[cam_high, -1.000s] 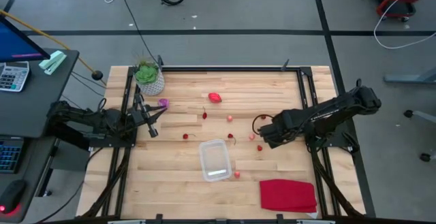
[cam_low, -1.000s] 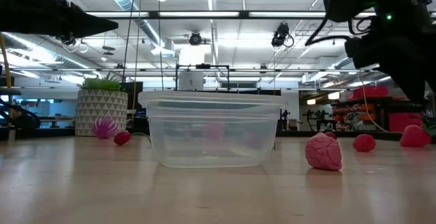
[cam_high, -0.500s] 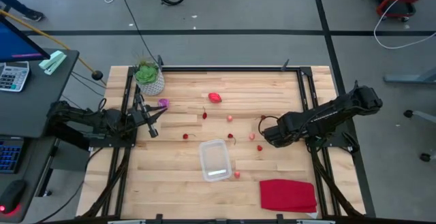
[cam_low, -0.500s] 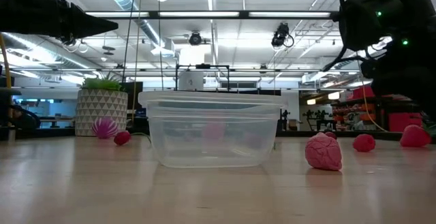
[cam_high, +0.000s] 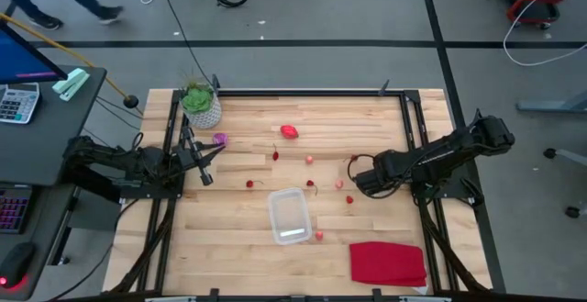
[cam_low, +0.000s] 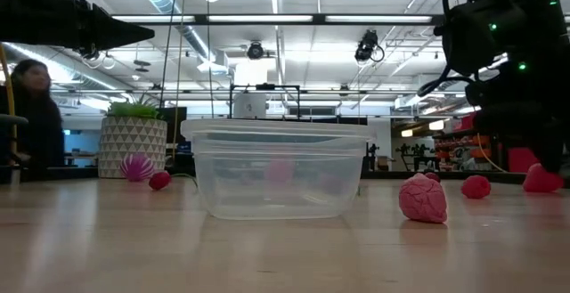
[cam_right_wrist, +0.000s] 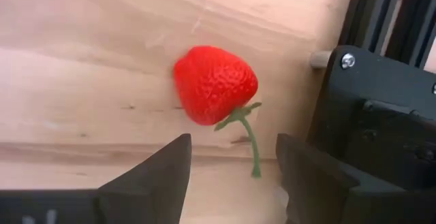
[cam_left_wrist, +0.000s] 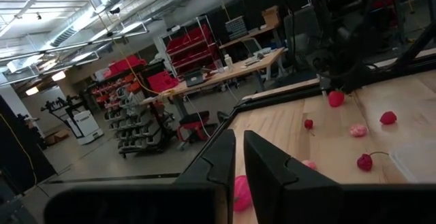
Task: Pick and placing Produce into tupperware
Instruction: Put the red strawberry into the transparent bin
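The clear tupperware (cam_high: 289, 216) (cam_low: 278, 170) stands on its base mid-table. Produce lies scattered on the wood: a larger red-pink piece (cam_high: 289, 131), a purple piece (cam_high: 220, 139), and tiny red and pink ones (cam_high: 249, 184) (cam_high: 311, 185) (cam_high: 349, 199). My right gripper (cam_right_wrist: 231, 176) (cam_high: 356, 172) is open and low over the table. A red strawberry with a green stem (cam_right_wrist: 214, 84) lies on the wood just ahead of its fingertips, untouched. My left gripper (cam_left_wrist: 237, 166) (cam_high: 204, 172) waits shut above the table's left side.
A potted green plant (cam_high: 200, 103) stands at the far left corner. A red cloth (cam_high: 387, 263) lies flat at the near right. A black rail (cam_high: 411, 137) runs along the table's right edge, close to my right gripper. A person (cam_low: 31, 115) walks behind the table.
My right gripper has come down toward the table and shifted slightly toward the right edge, ending low by the strawberry. The produce and the tupperware have not moved.
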Tool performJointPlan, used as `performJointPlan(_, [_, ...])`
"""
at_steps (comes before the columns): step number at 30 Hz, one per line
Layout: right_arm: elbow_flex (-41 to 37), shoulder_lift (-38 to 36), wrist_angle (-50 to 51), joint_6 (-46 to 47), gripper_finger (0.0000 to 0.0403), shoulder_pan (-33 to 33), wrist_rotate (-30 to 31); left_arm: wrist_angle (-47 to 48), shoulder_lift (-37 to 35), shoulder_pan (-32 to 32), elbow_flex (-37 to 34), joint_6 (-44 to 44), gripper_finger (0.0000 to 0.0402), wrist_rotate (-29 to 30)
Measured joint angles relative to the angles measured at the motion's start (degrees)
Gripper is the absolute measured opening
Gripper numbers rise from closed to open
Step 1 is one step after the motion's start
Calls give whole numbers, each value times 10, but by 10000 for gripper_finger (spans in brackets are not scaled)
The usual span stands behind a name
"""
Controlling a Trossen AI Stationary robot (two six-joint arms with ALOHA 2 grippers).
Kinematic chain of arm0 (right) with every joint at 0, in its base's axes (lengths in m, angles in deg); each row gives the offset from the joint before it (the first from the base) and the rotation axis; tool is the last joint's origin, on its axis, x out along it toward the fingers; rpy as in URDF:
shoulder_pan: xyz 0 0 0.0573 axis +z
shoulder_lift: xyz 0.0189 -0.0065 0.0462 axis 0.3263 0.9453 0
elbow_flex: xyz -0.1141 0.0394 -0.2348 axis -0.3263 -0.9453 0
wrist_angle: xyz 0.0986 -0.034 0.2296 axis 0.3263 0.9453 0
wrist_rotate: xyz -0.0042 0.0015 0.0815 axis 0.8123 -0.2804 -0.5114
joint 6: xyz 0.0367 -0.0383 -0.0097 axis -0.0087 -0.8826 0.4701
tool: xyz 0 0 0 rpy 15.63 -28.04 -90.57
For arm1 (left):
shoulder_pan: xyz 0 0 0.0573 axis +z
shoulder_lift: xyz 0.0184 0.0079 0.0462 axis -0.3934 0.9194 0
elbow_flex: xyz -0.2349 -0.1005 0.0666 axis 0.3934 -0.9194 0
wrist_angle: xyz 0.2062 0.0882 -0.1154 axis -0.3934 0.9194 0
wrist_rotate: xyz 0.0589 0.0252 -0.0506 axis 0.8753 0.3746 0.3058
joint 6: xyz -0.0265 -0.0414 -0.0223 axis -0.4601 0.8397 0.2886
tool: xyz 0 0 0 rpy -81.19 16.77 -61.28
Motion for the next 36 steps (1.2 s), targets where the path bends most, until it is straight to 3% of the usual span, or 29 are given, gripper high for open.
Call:
performJointPlan(8, [0,0,3,0,223,-36,-1,0,0,0,0,0,41,0])
performJointPlan(14, [0,0,3,1,214,-48,-33,0,0,0,0,0,35,0])
performJointPlan(36, [0,0,3,12,94,-48,-37,1,0,0,0,1,28,0])
